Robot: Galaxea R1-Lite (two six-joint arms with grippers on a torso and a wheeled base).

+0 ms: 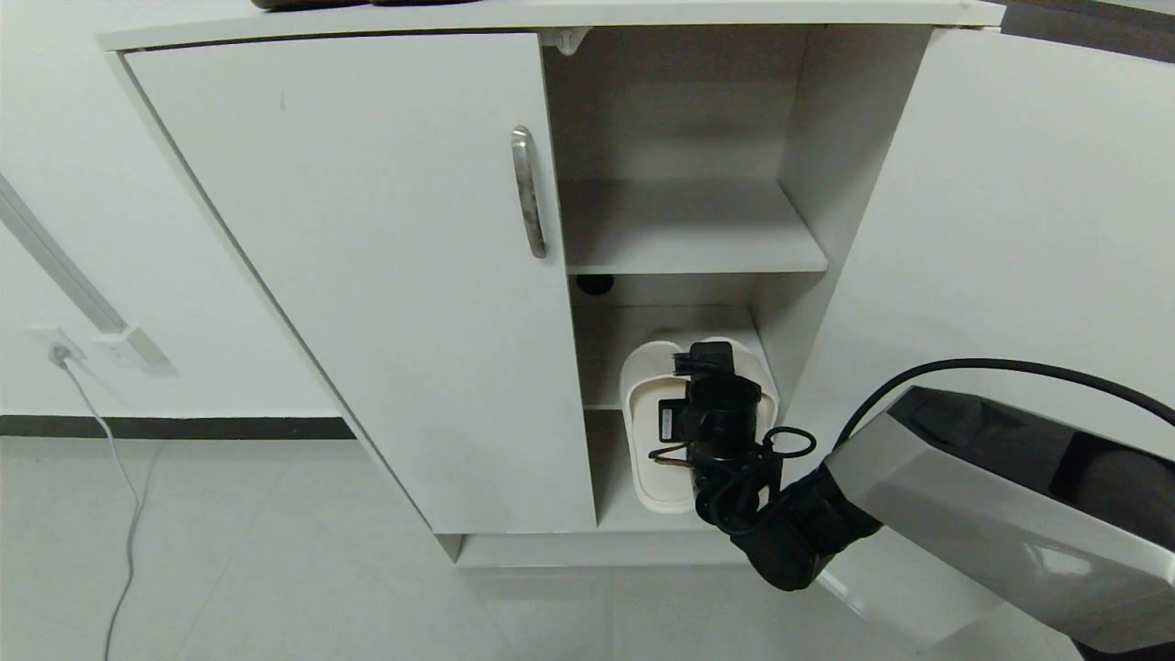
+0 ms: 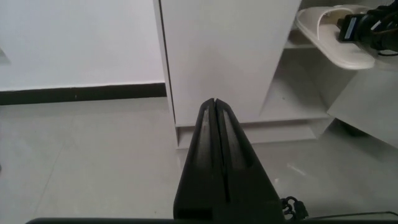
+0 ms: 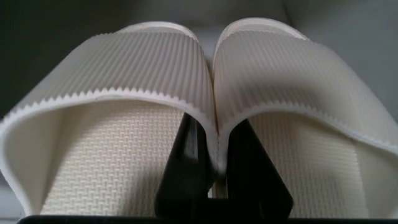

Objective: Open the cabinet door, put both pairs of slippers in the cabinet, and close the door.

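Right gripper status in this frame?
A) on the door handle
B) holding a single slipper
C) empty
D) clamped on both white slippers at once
D: in the right wrist view the right gripper pinches the adjoining strap edges of the pair of slippers, which sit side by side, at the opening of the cabinet.

- We see one pair of slippers point(image 1: 654, 431): cream, ribbed straps, side by side, toes pointing inward, in the lower right compartment of the cabinet point(image 1: 789, 138).
- Cabinet is white; right door point(image 1: 1010, 202) swung wide open, left door point(image 1: 349, 275) shut w/ metal handle point(image 1: 528, 193).
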